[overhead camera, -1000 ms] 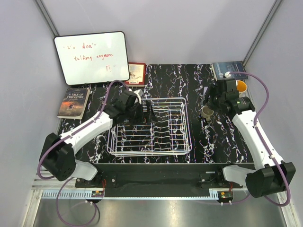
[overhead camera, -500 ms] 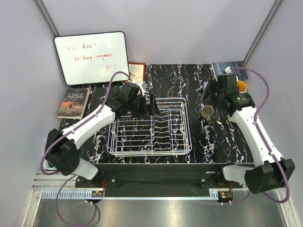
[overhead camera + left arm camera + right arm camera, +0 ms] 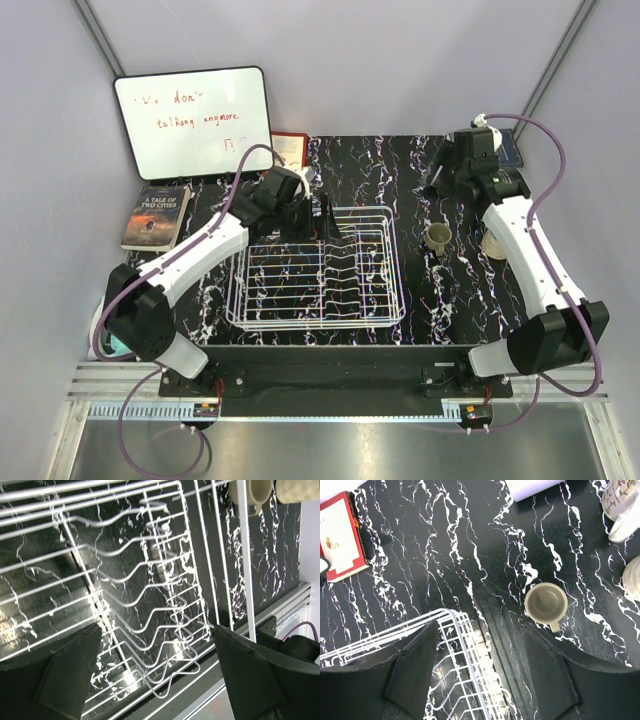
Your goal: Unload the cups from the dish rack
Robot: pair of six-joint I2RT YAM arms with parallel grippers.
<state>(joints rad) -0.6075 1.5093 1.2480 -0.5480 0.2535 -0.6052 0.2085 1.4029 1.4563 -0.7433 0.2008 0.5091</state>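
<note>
The white wire dish rack (image 3: 315, 270) sits mid-table with no cup showing in it. An olive-grey cup (image 3: 437, 237) stands upright on the table right of the rack; it also shows in the right wrist view (image 3: 546, 603). A cream cup (image 3: 493, 243) stands further right, partly behind the right arm. My left gripper (image 3: 328, 215) is open and empty over the rack's far edge, with rack wires (image 3: 150, 605) below its jaws (image 3: 160, 680). My right gripper (image 3: 442, 185) is open and empty, raised behind the olive-grey cup (image 3: 480, 670).
A whiteboard (image 3: 193, 122), a dark book (image 3: 157, 216) and a red book (image 3: 288, 155) lie at the back left. A blue book (image 3: 508, 145) lies at the back right. A patterned white cup (image 3: 620, 505) and a cream one (image 3: 632, 577) stand by the right edge.
My right gripper has pulled up and back from the olive-grey cup, which stays on the table. My left gripper has risen slightly over the rack's far edge.
</note>
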